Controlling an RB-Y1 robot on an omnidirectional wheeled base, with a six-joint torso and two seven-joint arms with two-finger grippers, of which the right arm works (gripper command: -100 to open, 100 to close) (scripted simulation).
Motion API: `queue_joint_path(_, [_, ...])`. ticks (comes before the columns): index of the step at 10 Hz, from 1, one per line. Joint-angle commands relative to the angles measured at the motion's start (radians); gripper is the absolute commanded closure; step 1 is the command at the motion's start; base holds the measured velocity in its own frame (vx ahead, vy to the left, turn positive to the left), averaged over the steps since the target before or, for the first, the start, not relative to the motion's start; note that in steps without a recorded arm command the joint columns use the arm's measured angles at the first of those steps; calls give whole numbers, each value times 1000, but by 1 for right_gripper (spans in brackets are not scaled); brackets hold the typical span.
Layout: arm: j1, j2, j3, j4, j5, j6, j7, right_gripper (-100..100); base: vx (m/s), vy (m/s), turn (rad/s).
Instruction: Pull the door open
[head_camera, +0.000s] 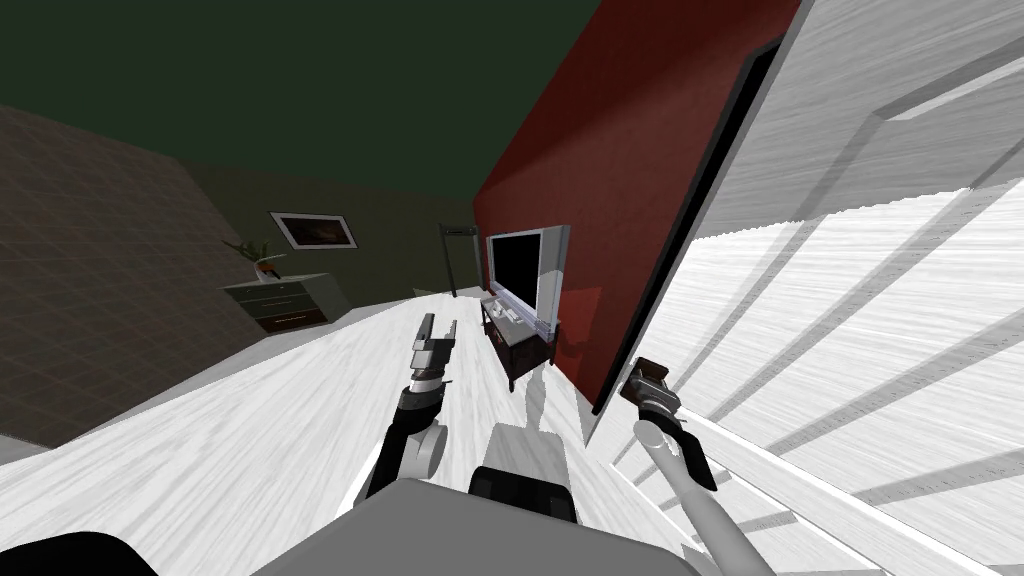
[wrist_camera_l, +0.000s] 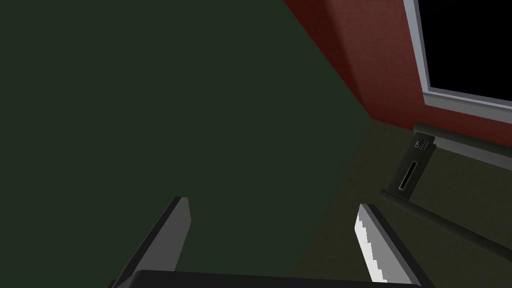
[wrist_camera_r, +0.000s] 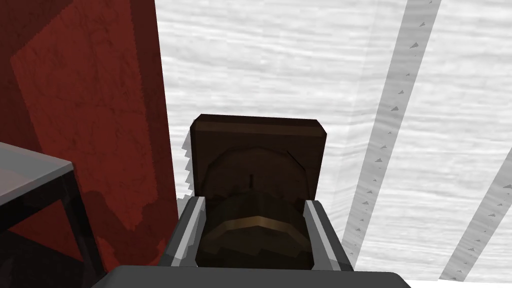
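A white panelled door (head_camera: 850, 330) stands swung out from the red wall (head_camera: 620, 200) on my right, with a black area in the gap along its frame. Its dark brown handle (head_camera: 650, 372) sits near the door's free edge. In the right wrist view the handle's knob (wrist_camera_r: 252, 232) lies between my right gripper's fingers (wrist_camera_r: 192, 230), which press its sides, in front of its dark backplate (wrist_camera_r: 257, 150). My right gripper (head_camera: 648, 385) is shut on the handle. My left gripper (head_camera: 437, 335) hangs over the floor with fingers (wrist_camera_l: 172, 235) apart and nothing between them.
A dark low table (head_camera: 515, 345) stands against the red wall under a grey-framed TV (head_camera: 525, 270), close to the door's edge. A grey dresser (head_camera: 285, 300) with a plant stands at the far green wall. White floor (head_camera: 250, 420) stretches to my left.
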Motion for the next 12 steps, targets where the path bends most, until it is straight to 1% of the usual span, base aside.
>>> queue_joint_path(1, [-3,6,24,-11,11,8,-5,100,-266,-15,53])
queue_joint_path(4, [-3,10,58,-33,29,20,-17,100,-248,-30,62])
queue_joint_path(5, [10,14,49,-42,22,22,-7,100,-91,-19,37])
queue_joint_path(6, [23,3,71,-55,30,29,-27,100,-166,-8,112])
queue_joint_path(8, [33,-13,90,-68,38,32,-50,100,-259,-2,109])
queue_joint_path(9, [41,-26,105,-78,45,34,-69,100,-233,18,109])
queue_joint_path(12, [57,-51,135,-98,58,38,-106,100,-220,1,92])
